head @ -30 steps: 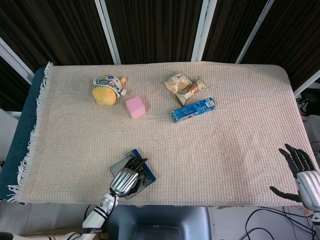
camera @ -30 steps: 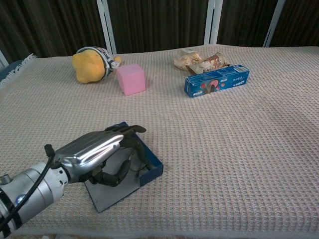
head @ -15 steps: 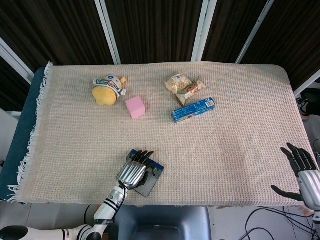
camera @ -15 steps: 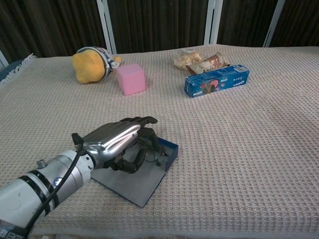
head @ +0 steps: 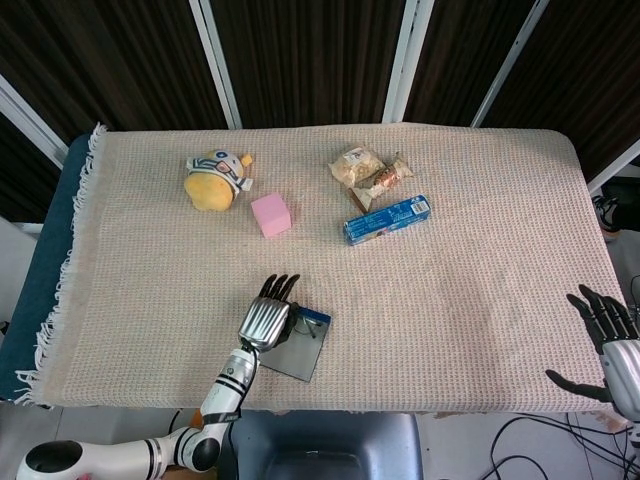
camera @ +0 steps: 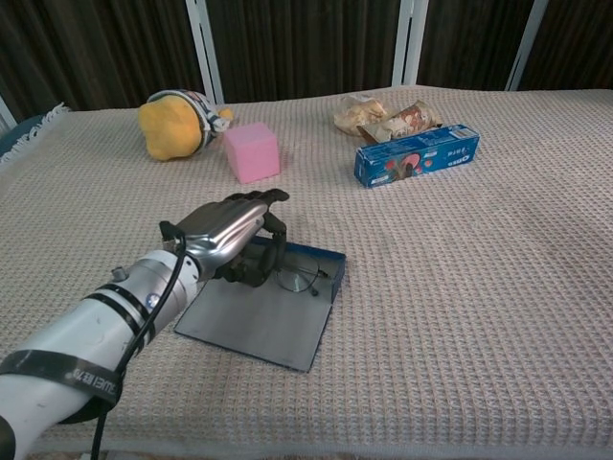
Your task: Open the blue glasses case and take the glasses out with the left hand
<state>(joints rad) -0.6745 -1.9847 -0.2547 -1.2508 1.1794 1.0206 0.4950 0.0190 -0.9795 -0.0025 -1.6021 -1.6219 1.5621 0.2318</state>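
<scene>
The blue glasses case [camera: 257,322] lies open near the table's front edge, its grey lid flat toward me and its blue-rimmed tray behind. Thin-framed glasses [camera: 301,279] lie in the tray. My left hand [camera: 233,237] reaches in from the left, fingers curled down around the left end of the glasses, which its palm hides. The head view shows the same hand [head: 266,319] over the left part of the case [head: 300,352]. My right hand [head: 608,344] hangs with fingers spread, holding nothing, off the table's front right corner.
At the back stand a yellow plush toy [camera: 172,123], a pink cube [camera: 252,151], a long blue box [camera: 417,155] and snack packets [camera: 388,117]. A woven beige cloth [camera: 460,287] covers the table.
The case has slid right and away from the front edge and turned, its lid now lying flat. My left hand moved with it and curled over the glasses. The right hand barely moved.
</scene>
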